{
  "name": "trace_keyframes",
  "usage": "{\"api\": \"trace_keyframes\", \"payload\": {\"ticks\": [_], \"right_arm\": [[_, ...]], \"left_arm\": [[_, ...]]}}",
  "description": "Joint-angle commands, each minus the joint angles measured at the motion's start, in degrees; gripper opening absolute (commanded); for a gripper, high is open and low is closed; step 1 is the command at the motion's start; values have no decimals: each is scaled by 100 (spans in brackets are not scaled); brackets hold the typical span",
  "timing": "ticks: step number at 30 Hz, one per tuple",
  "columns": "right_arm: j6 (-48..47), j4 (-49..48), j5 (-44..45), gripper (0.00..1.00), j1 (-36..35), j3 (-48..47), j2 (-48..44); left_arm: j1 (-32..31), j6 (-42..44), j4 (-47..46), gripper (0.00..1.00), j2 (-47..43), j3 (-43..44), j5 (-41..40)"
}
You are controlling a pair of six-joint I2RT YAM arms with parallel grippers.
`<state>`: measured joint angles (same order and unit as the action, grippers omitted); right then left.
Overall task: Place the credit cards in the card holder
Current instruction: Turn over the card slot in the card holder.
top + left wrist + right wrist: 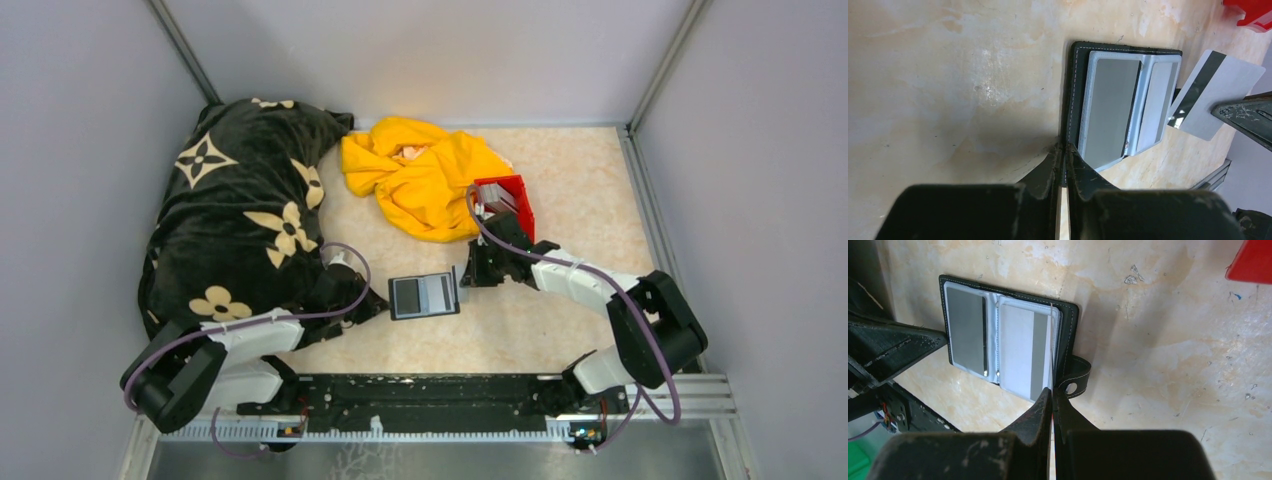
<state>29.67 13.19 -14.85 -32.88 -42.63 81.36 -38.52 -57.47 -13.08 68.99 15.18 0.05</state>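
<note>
While the wallet (424, 295) lies open and flat on the table (560, 180), the left gripper (1064, 150) pinches its left edge. Its fingers (1085, 172) are squeezed tight on the black rim. One card sits in the pocket on the right half of the wallet, and the pocket on the left half is empty. The right gripper (1052, 392) is clamped on one more card (1223, 95). This card is pale with a dark stripe. It hangs tilted at the right side of the wallet, and it is not in a pocket. From the right wrist view the card is seen thin, on its edge, over the right half of the wallet. Whether it touches the wallet cannot be told. The snap tab (1075, 377) sticks out from the wallet's right side and curls back toward the wallet. A red bin (510, 200) stands just behind the right gripper. A yellow cloth (420, 175) lies in a heap beside the bin, farther back on the table. A big black blanket (250, 200) with pale flowers is piled on the left side, close to the left arm.
</note>
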Motion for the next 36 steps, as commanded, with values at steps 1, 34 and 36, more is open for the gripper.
{"api": "trace_keyframes", "payload": {"ticks": [1,34,36], "right_arm": [[41,-255,-83,0,-52,56,-123],[571,-1011,-601,0,300,688,-363],[632,-1089,-585,0,302,784,-385]], "left_arm": [[-24,26,209,12,154,15,-42],[-59,30,279,10,193,-24,-6],[-59,30,280,10,194,-24,-6]]}}
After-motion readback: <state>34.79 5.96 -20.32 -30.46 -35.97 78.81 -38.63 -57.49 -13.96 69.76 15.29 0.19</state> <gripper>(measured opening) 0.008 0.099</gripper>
